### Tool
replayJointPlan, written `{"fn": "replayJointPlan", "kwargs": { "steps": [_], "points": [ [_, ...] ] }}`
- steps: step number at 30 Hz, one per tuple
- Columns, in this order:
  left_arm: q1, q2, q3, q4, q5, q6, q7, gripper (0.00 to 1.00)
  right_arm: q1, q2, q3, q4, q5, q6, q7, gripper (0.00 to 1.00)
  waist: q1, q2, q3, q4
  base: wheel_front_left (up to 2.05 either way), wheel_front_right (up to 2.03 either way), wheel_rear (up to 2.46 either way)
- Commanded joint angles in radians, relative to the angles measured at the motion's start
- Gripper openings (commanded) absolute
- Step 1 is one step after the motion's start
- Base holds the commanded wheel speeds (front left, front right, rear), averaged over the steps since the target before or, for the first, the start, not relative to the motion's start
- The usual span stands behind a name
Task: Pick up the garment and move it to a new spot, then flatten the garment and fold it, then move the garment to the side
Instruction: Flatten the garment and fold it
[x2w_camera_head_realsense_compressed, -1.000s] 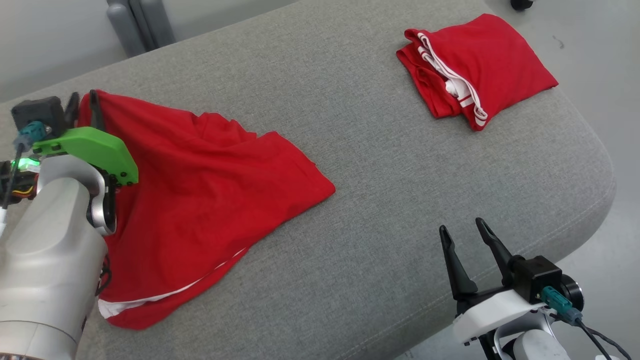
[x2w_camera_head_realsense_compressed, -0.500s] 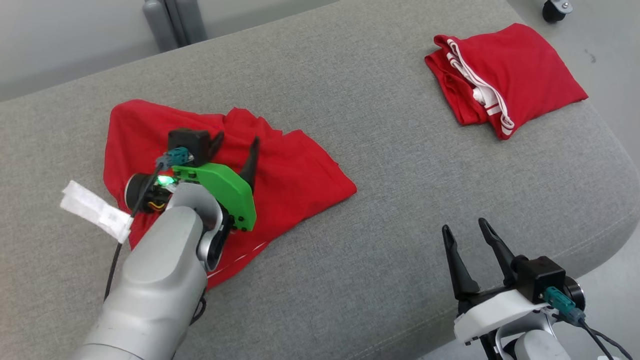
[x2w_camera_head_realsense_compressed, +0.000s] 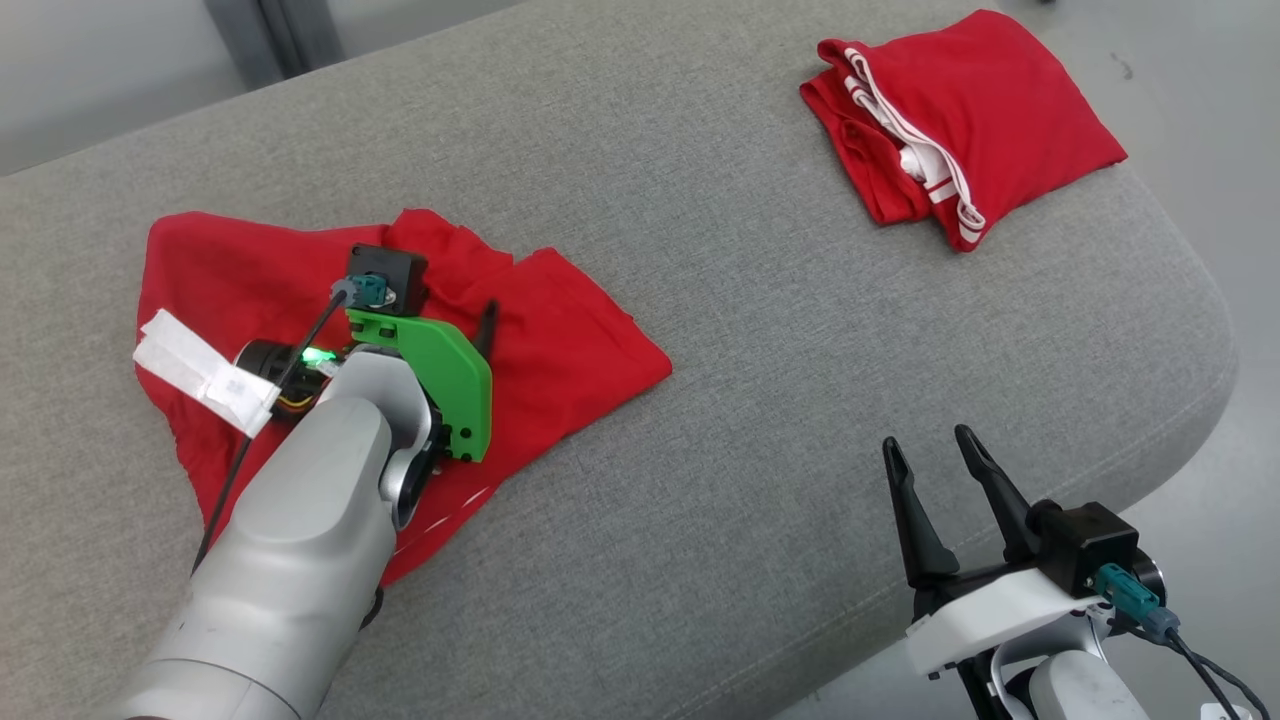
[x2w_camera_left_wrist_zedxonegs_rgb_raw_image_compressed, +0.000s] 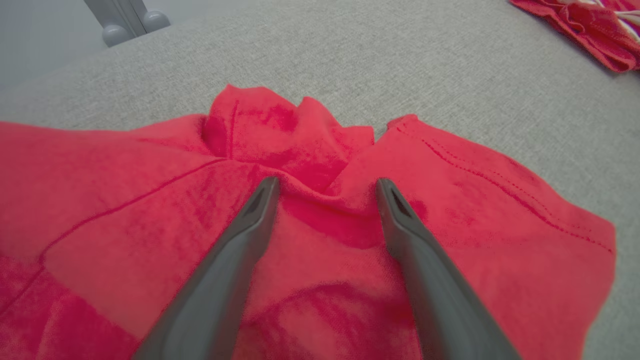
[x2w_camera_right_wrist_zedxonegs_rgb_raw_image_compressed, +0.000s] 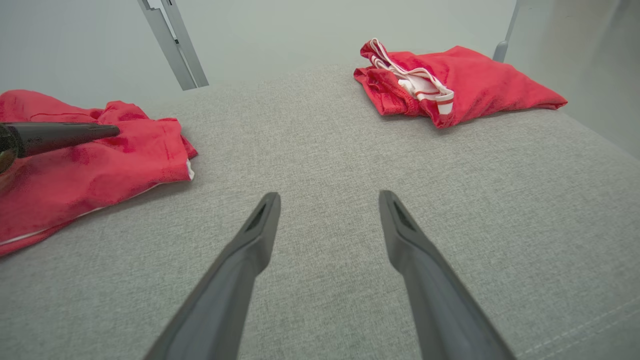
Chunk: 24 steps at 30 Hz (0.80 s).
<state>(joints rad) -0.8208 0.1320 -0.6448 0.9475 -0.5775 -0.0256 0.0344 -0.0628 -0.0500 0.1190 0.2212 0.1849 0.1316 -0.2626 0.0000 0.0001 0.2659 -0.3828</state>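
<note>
Two sets of jaws, both spread wide, both empty.

Left gripper (x2w_camera_left_wrist_zedxonegs_rgb_raw_image_compressed: 326, 185): fingers parted, nothing between them, tips low over the red garment (x2w_camera_left_wrist_zedxonegs_rgb_raw_image_compressed: 475, 210), one to either side of a rumpled ridge. Cannot tell whether the tips touch the cloth or hang just above it.

Right gripper (x2w_camera_right_wrist_zedxonegs_rgb_raw_image_compressed: 328, 197): fingers parted over bare cloth at the near right edge of the grey cushion (x2w_camera_head_realsense_compressed: 760, 400), well apart from the garment.

Garment: lies loose on the left part of the cushion, not flat. It is bunched at its far edge where the left fingers point, with creases running across it. The right-hand corner lies smoother, and a white stripe shows at the near hem beside the left arm.

Second red piece (x2w_camera_head_realsense_compressed: 1000, 110), folded, with white trim, sits at the far right corner, well clear.

Judged stage: garment set down, flattening not yet done.

Risks:
- Closing on the ridge would likely pinch several layers, so a pull would drag the whole heap rather than spread it.
- Tips pressed too low could snag the cushion weave.
- One arm pulling with no hold opposite may slide the cloth toward the near edge.
- The forearm lies over the near hem and could rumple it as the arm moves.
</note>
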Motion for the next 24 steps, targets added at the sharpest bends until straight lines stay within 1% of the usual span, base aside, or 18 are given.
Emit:
{"fn": "replayJointPlan", "kwargs": {
  "steps": [1,3,6,10,13,16,19,20,21,22,24],
  "points": [
    [-0.007,0.013,-0.012,0.016,0.012,-0.012,0.017,0.0,0.004,-0.001,-0.002,-0.002,0.011,-0.002,-0.003,1.0,0.0,-0.0001,0.011,-0.012,0.0,0.0,0.0],
    [-0.01,0.02,-0.018,0.024,0.009,-0.026,0.021,0.0,0.0,-0.001,-0.001,-0.002,0.016,-0.002,-0.003,1.0,0.0,-0.0001,0.014,-0.017,0.0,0.0,0.0],
    [-0.017,0.023,-0.005,0.024,-0.008,-0.036,-0.001,0.0,-0.005,-0.001,-0.008,-0.004,0.019,-0.002,-0.003,1.0,0.0,-0.0001,0.017,-0.02,0.0,0.0,0.0],
    [-0.038,0.029,0.035,0.007,-0.035,-0.021,-0.059,0.0,-0.006,-0.001,-0.014,-0.005,0.019,-0.002,-0.003,1.0,0.0,-0.0001,0.021,-0.016,0.0,0.0,0.0],
    [-0.054,0.037,0.062,0.005,-0.058,-0.012,-0.083,0.0,-0.009,-0.001,-0.013,-0.006,0.019,-0.002,-0.003,1.0,0.0,-0.0001,0.027,-0.015,0.0,0.0,0.0],
    [-0.073,0.043,0.087,0.015,-0.084,-0.019,-0.074,0.0,-0.015,-0.001,-0.006,-0.005,0.017,-0.002,-0.003,1.0,0.0,-0.0001,0.034,-0.016,0.0,0.0,0.0],
    [-0.089,0.063,0.097,0.034,-0.09,-0.026,-0.069,0.0,-0.021,-0.001,0.002,-0.002,0.015,-0.002,-0.003,1.0,0.0,-0.0001,0.039,-0.023,0.0,0.0,0.0],
    [-0.096,0.069,0.096,0.039,-0.085,-0.024,-0.081,0.07,-0.023,-0.001,0.004,-0.001,0.013,-0.002,-0.003,1.0,0.0,-0.0001,0.041,-0.025,0.0,0.0,0.0],
    [-0.103,0.077,0.093,0.044,-0.074,-0.015,-0.099,0.73,-0.024,-0.001,0.006,0.001,0.012,-0.002,-0.003,1.0,0.0,-0.0001,0.043,-0.028,0.0,0.0,0.0],
    [-0.103,0.08,0.089,0.052,-0.07,-0.012,-0.108,1.0,-0.025,-0.001,0.007,0.002,0.01,-0.002,-0.003,1.0,0.0,-0.0001,0.044,-0.03,0.0,0.0,0.0],
    [-0.103,0.078,0.093,0.067,-0.076,-0.011,-0.124,1.0,-0.024,-0.001,0.01,0.004,0.007,-0.002,-0.003,1.0,0.0,-0.0001,0.044,-0.034,0.0,0.0,0.0]
  ]
}}
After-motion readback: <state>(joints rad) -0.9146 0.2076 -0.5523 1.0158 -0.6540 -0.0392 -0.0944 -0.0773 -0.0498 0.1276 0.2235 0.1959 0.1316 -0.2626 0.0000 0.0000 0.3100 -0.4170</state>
